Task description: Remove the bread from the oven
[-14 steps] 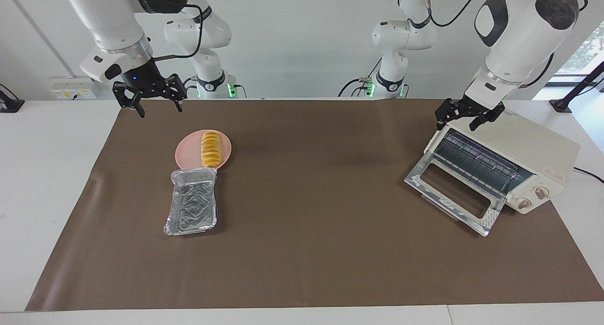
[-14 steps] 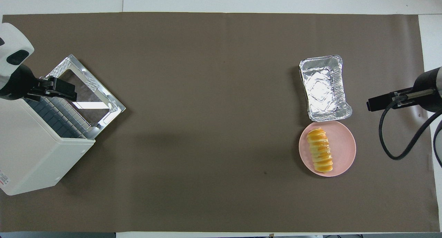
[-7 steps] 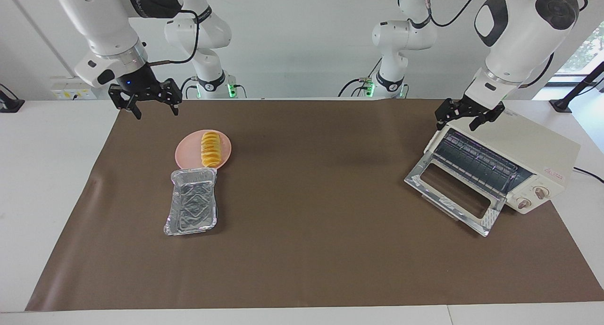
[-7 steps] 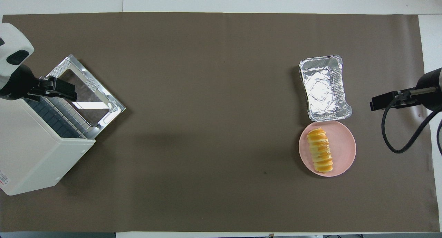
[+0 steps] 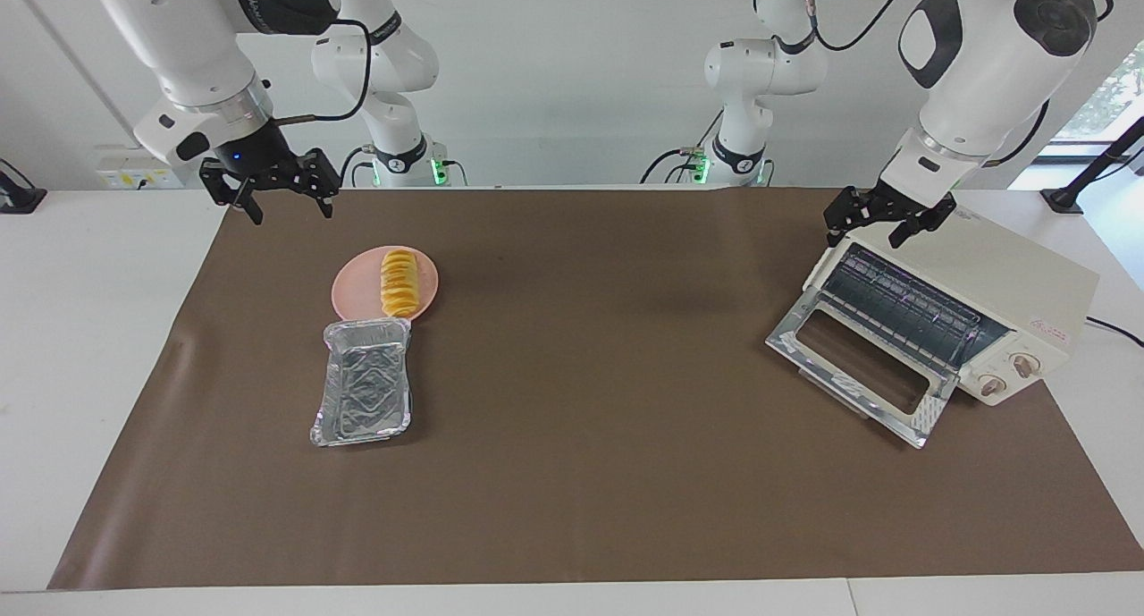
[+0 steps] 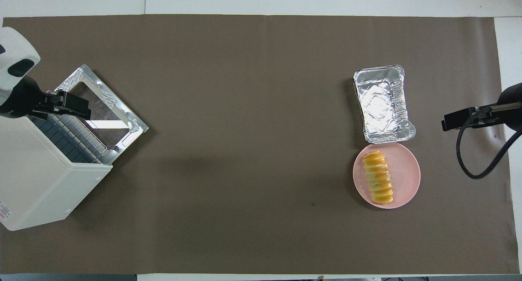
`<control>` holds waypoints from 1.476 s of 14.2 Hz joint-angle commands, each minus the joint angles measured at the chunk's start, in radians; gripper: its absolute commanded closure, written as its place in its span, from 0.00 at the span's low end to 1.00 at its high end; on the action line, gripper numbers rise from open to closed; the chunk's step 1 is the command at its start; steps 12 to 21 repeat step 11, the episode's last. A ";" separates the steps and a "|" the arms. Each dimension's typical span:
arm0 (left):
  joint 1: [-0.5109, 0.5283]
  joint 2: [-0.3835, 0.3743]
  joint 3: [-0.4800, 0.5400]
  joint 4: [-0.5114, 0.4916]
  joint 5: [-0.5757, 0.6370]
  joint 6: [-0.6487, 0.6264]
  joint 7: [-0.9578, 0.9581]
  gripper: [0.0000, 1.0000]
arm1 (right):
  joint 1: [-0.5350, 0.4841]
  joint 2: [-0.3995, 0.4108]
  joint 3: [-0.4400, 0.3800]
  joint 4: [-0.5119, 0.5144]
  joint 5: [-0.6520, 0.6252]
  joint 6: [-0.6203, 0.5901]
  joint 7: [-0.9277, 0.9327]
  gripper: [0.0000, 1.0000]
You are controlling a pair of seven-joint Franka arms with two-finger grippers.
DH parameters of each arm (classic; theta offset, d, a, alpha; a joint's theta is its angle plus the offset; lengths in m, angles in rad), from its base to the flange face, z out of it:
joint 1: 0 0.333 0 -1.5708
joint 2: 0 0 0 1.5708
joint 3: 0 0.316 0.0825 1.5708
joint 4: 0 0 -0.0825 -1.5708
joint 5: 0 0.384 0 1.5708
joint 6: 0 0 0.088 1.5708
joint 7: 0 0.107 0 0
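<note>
The bread (image 5: 399, 282) (image 6: 378, 183), a ridged golden loaf, lies on a pink plate (image 5: 353, 290) (image 6: 405, 171) toward the right arm's end of the table. The cream oven (image 5: 1001, 276) (image 6: 36, 179) stands at the left arm's end with its glass door (image 5: 929, 410) folded down and a bare wire rack (image 5: 903, 308) showing. My left gripper (image 5: 865, 233) (image 6: 83, 109) hangs open over the oven's top front edge and holds nothing. My right gripper (image 5: 290, 209) (image 6: 446, 124) is open and empty in the air, over the brown mat's edge at the right arm's end.
A crinkled silver foil tray (image 5: 364, 392) (image 6: 383, 103) lies empty, touching the plate on the side farther from the robots. A brown mat (image 5: 581, 473) covers most of the white table.
My right gripper has moved slightly toward the right arm's end of the table. The left arm, bread and oven have not moved.
</note>
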 commanded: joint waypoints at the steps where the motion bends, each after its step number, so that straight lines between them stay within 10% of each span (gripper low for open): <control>1: 0.001 -0.018 0.001 -0.008 -0.011 0.003 -0.011 0.00 | -0.014 0.008 0.009 0.022 -0.031 -0.013 0.031 0.00; 21: 0.001 -0.018 0.002 -0.008 -0.011 0.003 -0.011 0.00 | -0.020 0.008 0.010 0.017 -0.062 -0.029 0.037 0.00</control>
